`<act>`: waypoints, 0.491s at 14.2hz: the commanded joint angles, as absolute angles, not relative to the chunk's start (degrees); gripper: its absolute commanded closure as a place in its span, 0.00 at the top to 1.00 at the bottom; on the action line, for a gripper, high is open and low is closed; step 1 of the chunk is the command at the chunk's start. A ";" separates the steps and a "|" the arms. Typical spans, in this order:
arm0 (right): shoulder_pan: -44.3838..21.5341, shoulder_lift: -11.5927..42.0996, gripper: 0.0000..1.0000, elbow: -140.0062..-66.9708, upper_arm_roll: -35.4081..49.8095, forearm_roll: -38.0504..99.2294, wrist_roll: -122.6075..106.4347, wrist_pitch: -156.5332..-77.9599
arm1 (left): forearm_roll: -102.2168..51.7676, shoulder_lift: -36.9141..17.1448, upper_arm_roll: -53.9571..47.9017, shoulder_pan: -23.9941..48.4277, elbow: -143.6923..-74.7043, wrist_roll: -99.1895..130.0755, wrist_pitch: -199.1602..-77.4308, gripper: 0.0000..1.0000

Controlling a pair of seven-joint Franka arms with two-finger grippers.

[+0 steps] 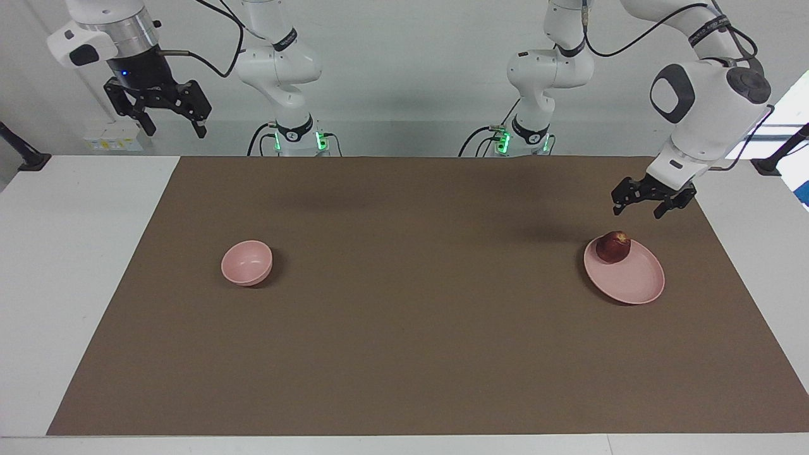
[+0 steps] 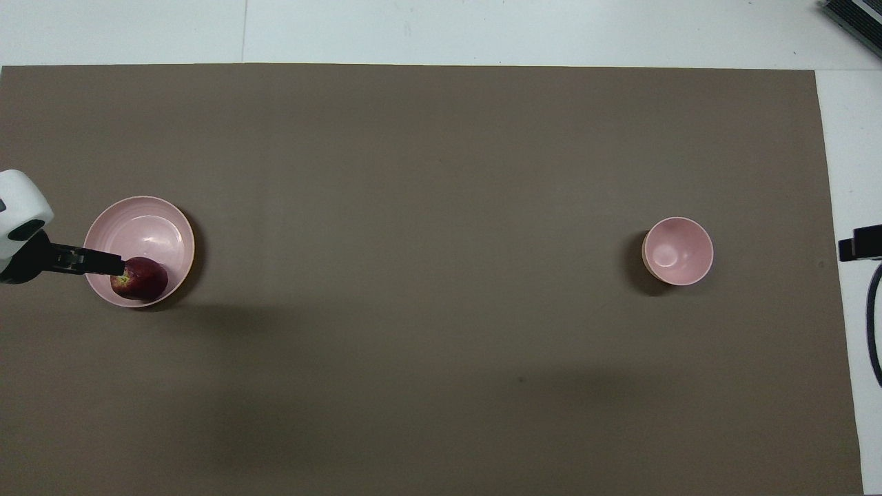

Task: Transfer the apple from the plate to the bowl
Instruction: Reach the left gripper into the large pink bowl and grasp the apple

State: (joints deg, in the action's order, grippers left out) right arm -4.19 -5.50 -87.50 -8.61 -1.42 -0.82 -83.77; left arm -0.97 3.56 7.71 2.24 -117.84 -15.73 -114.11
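Note:
The dark red apple [image 1: 613,246] [image 2: 142,280] lies on the pale pink plate [image 1: 632,281] [image 2: 141,231], on the part of the plate nearest the robots, at the left arm's end of the brown mat. My left gripper [image 1: 636,210] [image 2: 114,264] hangs open a little above the apple and the plate's rim, touching neither. The small deep pink bowl [image 1: 246,262] [image 2: 677,251] stands empty toward the right arm's end. My right gripper [image 1: 176,131] [image 2: 854,244] waits open, raised high beside that end of the table.
A brown mat [image 1: 404,341] covers most of the white table [image 1: 76,265]. Only the plate and the bowl stand on it, with a wide stretch of mat between them.

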 commanded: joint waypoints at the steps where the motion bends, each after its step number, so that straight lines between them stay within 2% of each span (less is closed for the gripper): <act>1: -4.04 -5.98 1.00 -87.71 -8.35 -1.32 -0.62 -84.11 | -1.58 4.66 7.56 1.15 -123.56 -18.54 -120.12 1.00; 7: -4.04 -5.98 1.00 -87.71 -8.26 -1.32 -0.70 -84.02 | -1.76 -0.96 7.56 0.62 -127.70 -18.63 -131.90 1.00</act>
State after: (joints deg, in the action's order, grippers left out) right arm -4.20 -5.50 -87.50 -8.61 -1.42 -0.82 -83.77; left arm -0.97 -0.06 7.75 1.37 -125.90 -17.23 -127.85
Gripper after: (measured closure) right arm 0.000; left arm 0.000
